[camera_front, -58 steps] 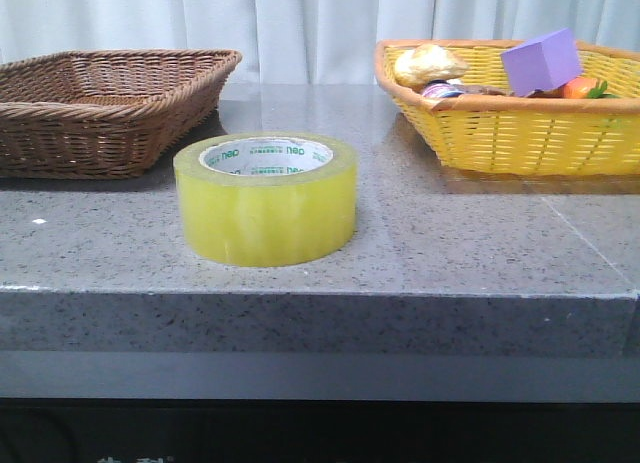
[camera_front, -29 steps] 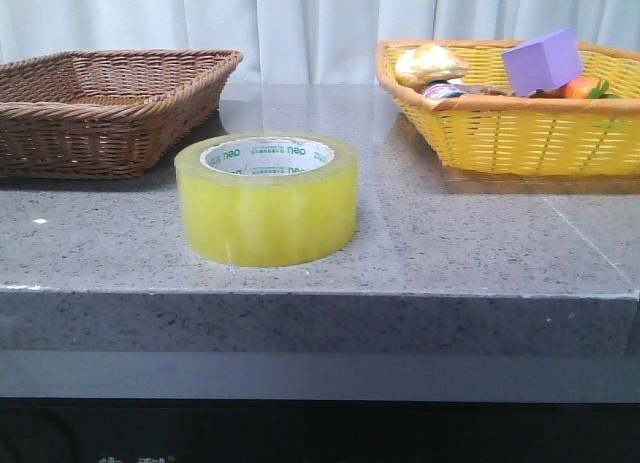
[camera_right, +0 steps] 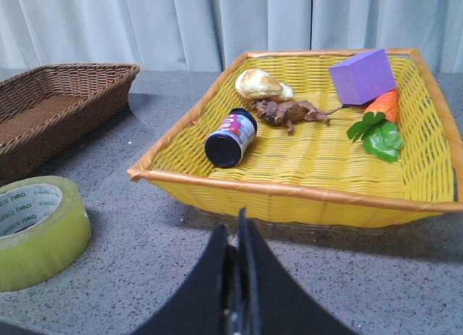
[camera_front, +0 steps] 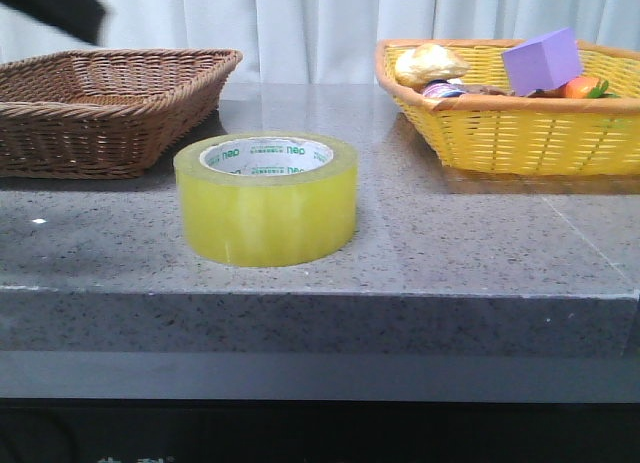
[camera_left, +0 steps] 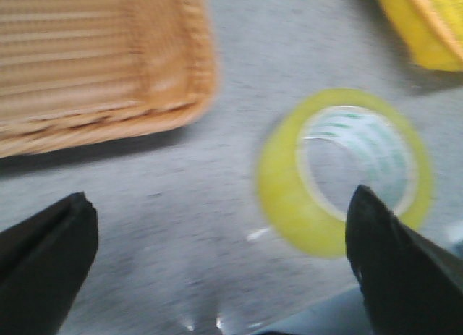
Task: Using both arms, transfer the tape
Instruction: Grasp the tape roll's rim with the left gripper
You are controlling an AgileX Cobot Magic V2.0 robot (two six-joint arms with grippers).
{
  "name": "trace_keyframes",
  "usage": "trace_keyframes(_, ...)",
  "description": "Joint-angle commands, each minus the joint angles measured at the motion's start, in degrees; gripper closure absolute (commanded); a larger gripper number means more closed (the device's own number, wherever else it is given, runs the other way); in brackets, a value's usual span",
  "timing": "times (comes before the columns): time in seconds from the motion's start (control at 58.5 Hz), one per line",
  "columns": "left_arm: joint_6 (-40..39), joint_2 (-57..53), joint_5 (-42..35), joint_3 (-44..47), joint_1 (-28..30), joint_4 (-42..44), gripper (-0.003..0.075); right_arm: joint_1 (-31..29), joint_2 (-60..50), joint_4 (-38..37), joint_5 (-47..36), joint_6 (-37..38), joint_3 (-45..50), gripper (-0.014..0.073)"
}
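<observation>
I read green lettering on the white inner core of the tape [camera_front: 266,198]: "neo" appears upside down in the front view, repeated around the ring, with a line of smaller green print beneath it too fine to make out. My right wrist view shows "neo" again. The can [camera_right: 231,137] in the yellow basket [camera_right: 289,190] carries an illegible label.
</observation>
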Motion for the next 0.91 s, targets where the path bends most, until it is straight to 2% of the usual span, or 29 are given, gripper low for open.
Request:
trace_keyframes(0.0,-0.11,3.59,-2.55,-5.01,-3.15,-3.55,0.0031,-0.36,0.59,-1.03,-5.2,-0.24,-1.51,0.0715)
trace_keyframes(0.325,-0.11,15.42,2.33,-12.19,-4.81,-6.76,0.0031,-0.36,0.59,-1.03,-5.2,-0.24,-1.51,0.0715)
trace_keyframes(0.718,-0.11,22.53,-1.33,-12.33,-4.81,-7.52,0.0032,-0.36,0.59,-1.02,-5.38,-0.24,-1.51,0.0715)
trace_keyframes(0.787,-0.11,22.95,-1.58,-12.33,-4.81,-7.52,0.0065,-0.36,0.59,-1.02,-5.38,-0.24,-1.51,0.0715)
trace_keyframes(0.889,-0.11,23.18,-1.47,-12.33,-4.81,-7.52,0.0184,-0.36,0.59,-1.02,-5.38,-0.24,-1.51,0.0715)
